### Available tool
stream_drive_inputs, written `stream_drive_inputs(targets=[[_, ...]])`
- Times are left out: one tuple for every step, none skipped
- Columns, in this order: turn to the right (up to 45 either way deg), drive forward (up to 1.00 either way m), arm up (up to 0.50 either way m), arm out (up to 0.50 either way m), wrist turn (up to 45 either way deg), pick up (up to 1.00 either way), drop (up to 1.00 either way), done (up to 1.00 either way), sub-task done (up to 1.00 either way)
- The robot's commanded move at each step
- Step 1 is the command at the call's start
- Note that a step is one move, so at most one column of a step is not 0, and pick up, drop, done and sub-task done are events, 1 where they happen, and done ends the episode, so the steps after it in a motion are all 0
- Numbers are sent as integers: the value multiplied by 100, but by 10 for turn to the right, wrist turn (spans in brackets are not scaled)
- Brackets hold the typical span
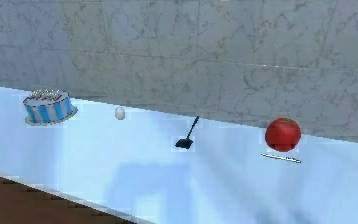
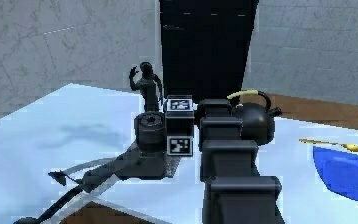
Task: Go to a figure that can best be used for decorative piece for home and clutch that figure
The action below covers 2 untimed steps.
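Observation:
A dark statue of a figure with a raised arm [image 2: 146, 84] stands upright on the pale tabletop [image 2: 77, 125], just beyond the arm's end. The arm [image 2: 232, 170] rises from the arm side view's bottom edge, with two white marker squares [image 2: 179, 124] at its far end. Left of them is the gripper's dark body, and the thin fingers [image 2: 87, 176] trail down toward the lower left. The gripper [image 2: 39, 198] holds nothing: behind its far end are bare tabletop and brown floor. The statue is behind the gripper's body, not at the fingers.
A dark kettle with a yellow-trimmed handle [image 2: 253, 113] stands right of the arm, with a blue plate [image 2: 349, 170] farther right. In the forward view a pale counter [image 1: 107, 160] against a stone wall carries a blue-striped cake [image 1: 49, 107], a small white ball [image 1: 120, 114], a dark utensil [image 1: 188, 135] and a red ball [image 1: 282, 133].

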Motion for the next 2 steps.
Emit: stream_drive_inputs(targets=[[0,0,0,0,450,0,0,0,0],[0,0,0,0,450,0,0,0,0]])
